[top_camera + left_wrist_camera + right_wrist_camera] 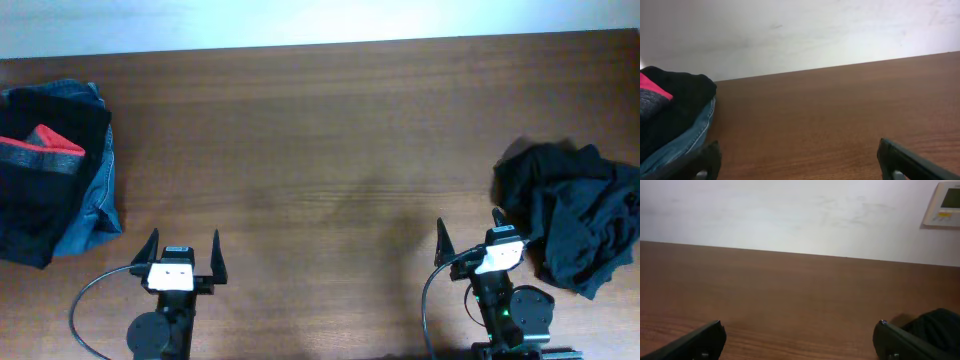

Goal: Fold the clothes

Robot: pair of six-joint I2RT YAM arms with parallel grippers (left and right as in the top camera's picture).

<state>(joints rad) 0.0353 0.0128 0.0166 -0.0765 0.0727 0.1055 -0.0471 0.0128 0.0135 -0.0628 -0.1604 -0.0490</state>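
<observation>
Some of the clothes (575, 215) lie as one crumpled black heap at the right edge of the wooden table (320, 150). My right gripper (470, 228) stands open just left of the heap, its right finger close to the fabric. In the right wrist view the gripper (797, 336) holds nothing, and a bit of the black clothes (940, 322) shows beside the right finger. My left gripper (184, 242) is open near the front edge at the left, over bare wood. The left wrist view shows this gripper (797, 157) with nothing between its fingers.
A stack sits at the far left: a blue denim garment (95, 195) with a black piece with red-and-grey stripes (45, 150) on top, also seen as denim (685, 140) in the left wrist view. A white wall with a small control panel (945, 202) rises behind the table.
</observation>
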